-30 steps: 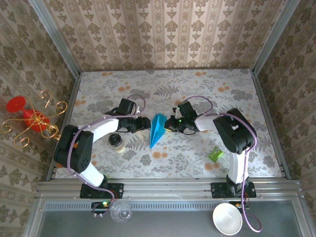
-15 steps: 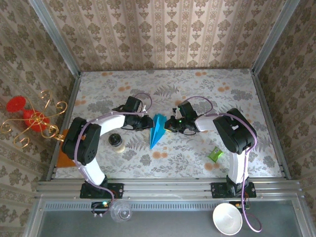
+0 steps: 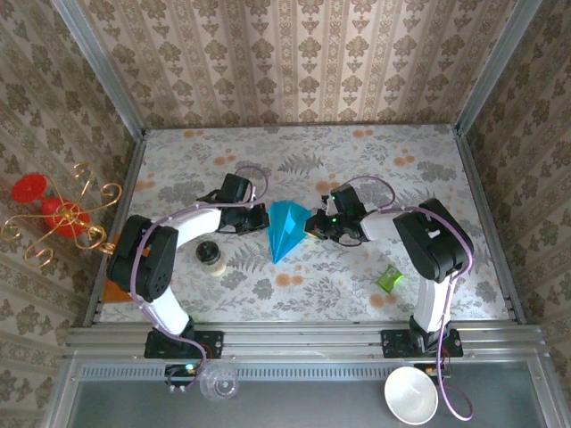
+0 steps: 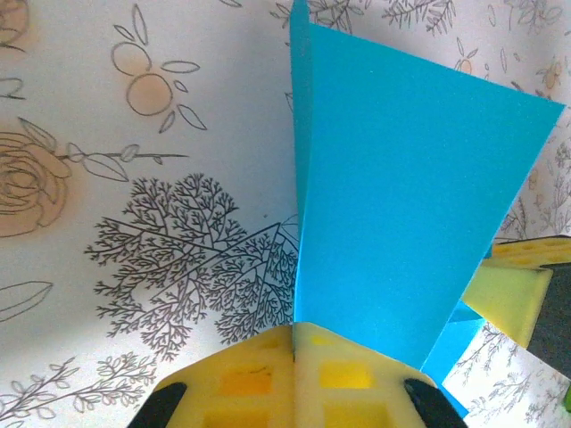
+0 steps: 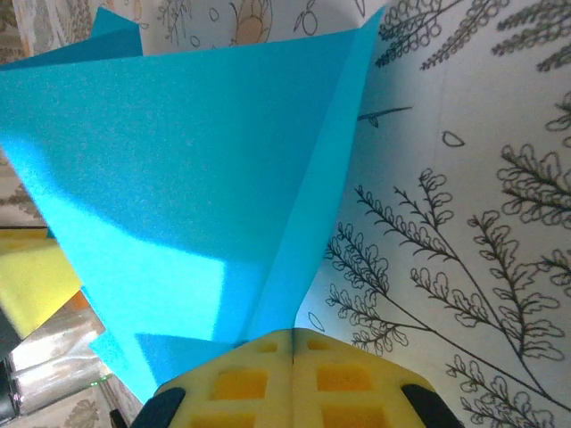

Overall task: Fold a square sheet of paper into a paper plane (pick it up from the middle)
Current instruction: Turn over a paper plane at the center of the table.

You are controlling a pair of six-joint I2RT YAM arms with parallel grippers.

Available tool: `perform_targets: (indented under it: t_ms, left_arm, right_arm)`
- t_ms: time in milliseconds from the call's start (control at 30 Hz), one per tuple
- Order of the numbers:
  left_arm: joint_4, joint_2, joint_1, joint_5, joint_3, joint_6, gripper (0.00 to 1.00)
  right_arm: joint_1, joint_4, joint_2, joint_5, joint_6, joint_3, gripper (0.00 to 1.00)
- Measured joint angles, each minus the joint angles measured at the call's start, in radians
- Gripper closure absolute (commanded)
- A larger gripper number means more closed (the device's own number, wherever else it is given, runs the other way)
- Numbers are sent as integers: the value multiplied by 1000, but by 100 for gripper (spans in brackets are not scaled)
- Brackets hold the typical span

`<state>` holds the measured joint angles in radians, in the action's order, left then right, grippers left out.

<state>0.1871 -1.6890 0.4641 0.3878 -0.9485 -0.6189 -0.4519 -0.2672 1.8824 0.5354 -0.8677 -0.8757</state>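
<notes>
Shut tight, the left claw (image 4: 294, 337) has its two yellow pads (image 4: 241, 379) pressed together on the edge of one wing of the paper plane (image 4: 401, 205). That wing rises out of the seam between them as a broad teal-blue panel. The right claw (image 5: 293, 349) is closed the same way on the other wing, the paper coming up from between its pads in a wide slanted sheet with a sharp fold along one side. In each wrist view a yellow pad of the opposite claw shows just past the paper.

From above, the two claws face each other with the plane between them, near the middle of the floral surface (image 3: 357, 160). The plane is spread into a kite shape. Its pointed tip aims at the near edge and its blunt end at the far wall. Its centre fold seems to sit close to the surface, though I cannot tell whether it touches.

Further out, a green crumpled wrapper (image 3: 389, 279) lies beside the right arm (image 3: 428, 241), well apart from the plane. A small round jar (image 3: 210, 253) stands just beside the left arm (image 3: 178, 232). A corner of an orange mat (image 3: 111, 291) pokes out at the left edge.
</notes>
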Motion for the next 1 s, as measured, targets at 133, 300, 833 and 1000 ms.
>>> perform_targets:
  t_ms: [133,300,833,1000]
  left_arm:
    - [-13,0,0,-8,19,-18,95]
    - [-13,0,0,-11,27,-33,89]
    - [76,140,60,-70,25,-24,65]
    - [75,150,116,-69,25,-9,62]
  right_arm:
    - [0,-10,0,-6,-4,14,100]
    - [0,-22,0,-6,-19,16,100]
    - [0,-23,0,0,-29,16,100]
    - [0,-23,0,0,-29,16,100]
